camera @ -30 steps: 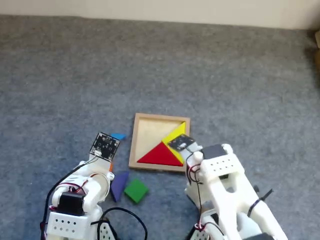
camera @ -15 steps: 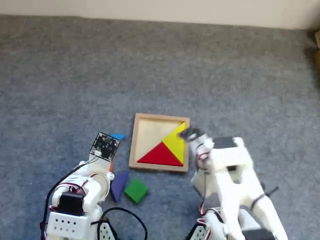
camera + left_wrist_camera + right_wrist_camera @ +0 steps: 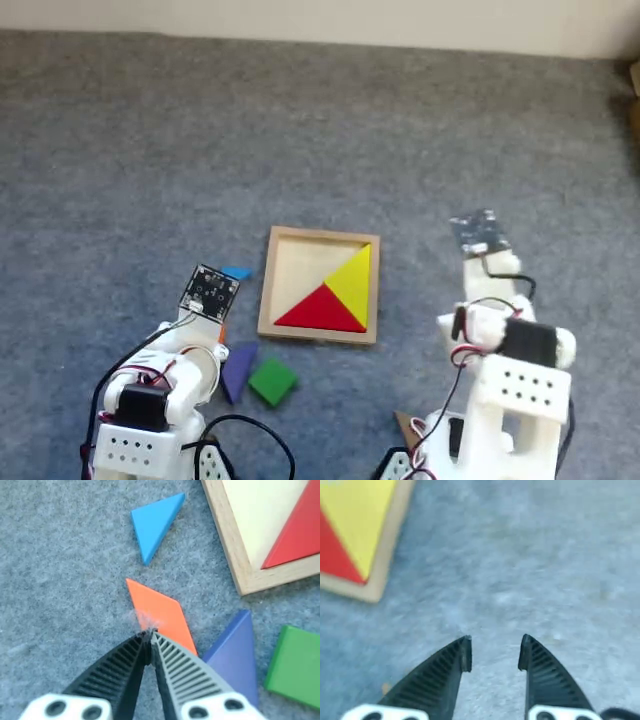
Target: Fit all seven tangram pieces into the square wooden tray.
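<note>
**Tray** [image 3: 320, 234]: square, wooden, near the middle of the bench [image 3: 300, 130], toward its arm-side edge.

**Placed, 2 of 7**
- Red triangle [image 3: 318, 308] and yellow triangle [image 3: 355, 278] lie flat in the tray, meeting along one edge.
- Together they fill the half nearer the right arm. The other half is bare wood.

**Loose on the bench, 4**
- All four lie between the tray and the left arm: blue triangle [image 3: 152, 522], orange parallelogram [image 3: 160, 611], purple triangle [image 3: 234, 657] and green square [image 3: 295, 665].
- The purple triangle and the green square lie just beside each other.

**Unsettled**: a small brown shape [image 3: 407, 428] by the right arm's base is too unclear to count as the seventh piece.

**Left hand** [image 3: 150, 635]: pressed together with nothing between the fingers, its tips at the orange parallelogram's edge.

**Right hand** [image 3: 494, 652]: spread, holding nothing, over bare bench well off the tray's corner.

**Judgement**: under a third done, with five pieces to seat. The orange parallelogram is the piece at the left hand's tips.

**View notes**
- The high view gives the whole tray and its free half.
- The left wrist view gives most of the orange parallelogram, which the arm largely covers from above.
- The right wrist view settles that hand's spread.
</note>
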Available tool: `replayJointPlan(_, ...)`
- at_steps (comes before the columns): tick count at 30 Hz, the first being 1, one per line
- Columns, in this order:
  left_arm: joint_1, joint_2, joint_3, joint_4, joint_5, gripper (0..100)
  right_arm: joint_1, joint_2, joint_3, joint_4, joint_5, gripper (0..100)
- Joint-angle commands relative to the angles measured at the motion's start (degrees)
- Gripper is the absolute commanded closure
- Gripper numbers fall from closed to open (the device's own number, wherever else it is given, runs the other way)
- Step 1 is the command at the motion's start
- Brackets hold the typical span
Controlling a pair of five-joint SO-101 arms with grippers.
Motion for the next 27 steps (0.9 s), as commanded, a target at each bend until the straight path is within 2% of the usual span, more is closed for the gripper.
replayJointPlan(1, -0.75, -1.80, 1.10, 0.18, -0.44, 100, 3.65, -3.38, -3.30, -2.24, 0.97, 83.9)
replayJointPlan(7, -0.75, -1.80, 1.10, 0.18, -0.44, 100, 3.65, -3.47, -3.74, -3.38, -2.64, 83.9)
replayJointPlan(14, -0.75, -1.80, 1.10, 0.18, -0.44, 100, 3.56, -3.56, -3.82, -3.38, -2.55, 83.9)
replayJointPlan(27, -0.75, -1.80, 1.10, 0.18, -0.44, 100, -1.01, -3.56, -3.21, -3.38, -2.55, 83.9)
